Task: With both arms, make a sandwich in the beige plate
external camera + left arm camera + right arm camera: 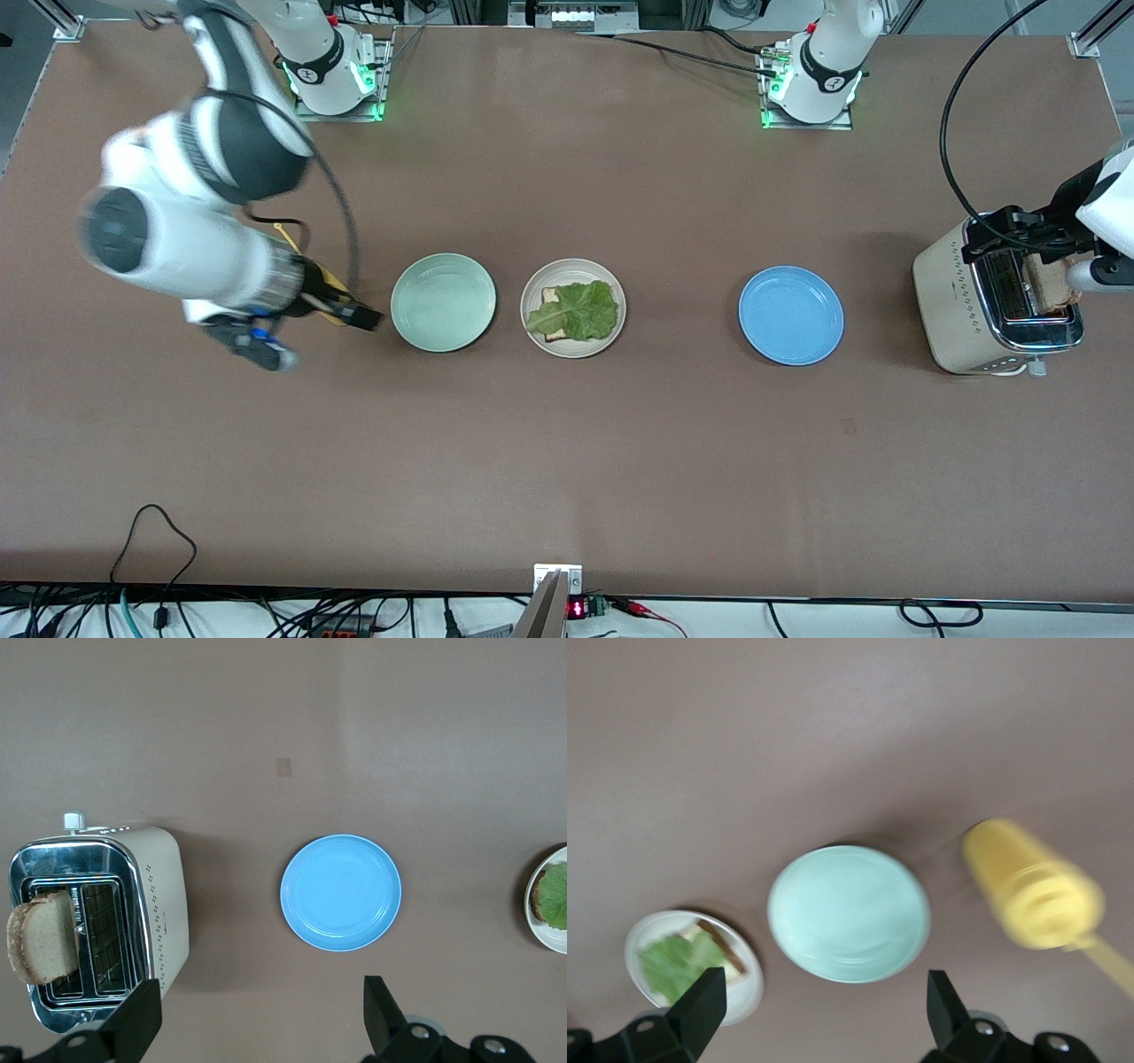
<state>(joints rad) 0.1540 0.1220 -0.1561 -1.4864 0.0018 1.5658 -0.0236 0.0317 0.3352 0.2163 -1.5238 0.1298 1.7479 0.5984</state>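
Beige plate (pixel 614 332): mid-bench, between the mint plate (pixel 443 301) and the blue plate (pixel 790 315); both of those hold nothing.
Sandwich so far: one bread slice (pixel 550 298) lies on the beige plate with a lettuce leaf (pixel 576 311) over it, only a corner of crust showing.
Still missing: the top slice. I judge the job a little past halfway.
Second slice (pixel 42 937): standing up out of a slot of the toaster (pixel 952 301), at my left arm's end of the bench.
My left gripper (pixel 257 1014): over the toaster end of the bench, fingers apart, nothing between them.
My right gripper (pixel 824 1014): fingers apart and empty, above the bench at my right arm's end, beside the mint plate.
Yellow bottle (pixel 1032 890): lying near the mint plate, toward that same end.
Next, as I reckon: left gripper takes the toast and lays it on the lettuce.
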